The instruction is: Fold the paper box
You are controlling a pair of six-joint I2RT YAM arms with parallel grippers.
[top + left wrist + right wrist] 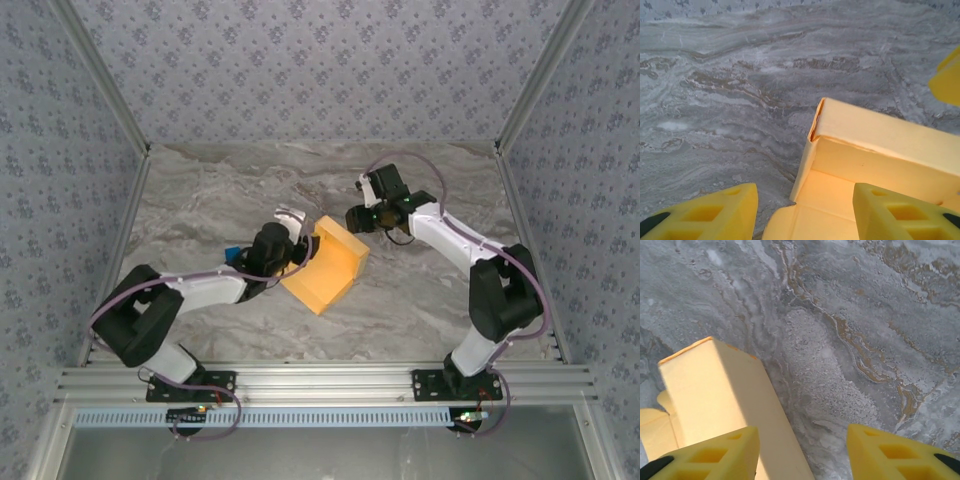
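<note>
On the grey marbled table, seen from above, the box lies near the middle as an orange-yellow open tray with a raised wall along its far edge. Papered walls with a small flower print close in the far and side edges, and a metal rail runs along the near edge, where both arm bases are bolted. The left gripper sits at the box's far left corner and the right gripper just beside its far right corner. A blue cube rests by the left arm (partly tucked behind it). From the left wrist, the yellow fingers stand spread, one over bare table and one over the box's floor, with the upright corner between them and neither pad pressing it: released. From the right wrist, the fingers are likewise parted and grasp nothing; one hangs over the box's outer wall, the other over veined stone.
</note>
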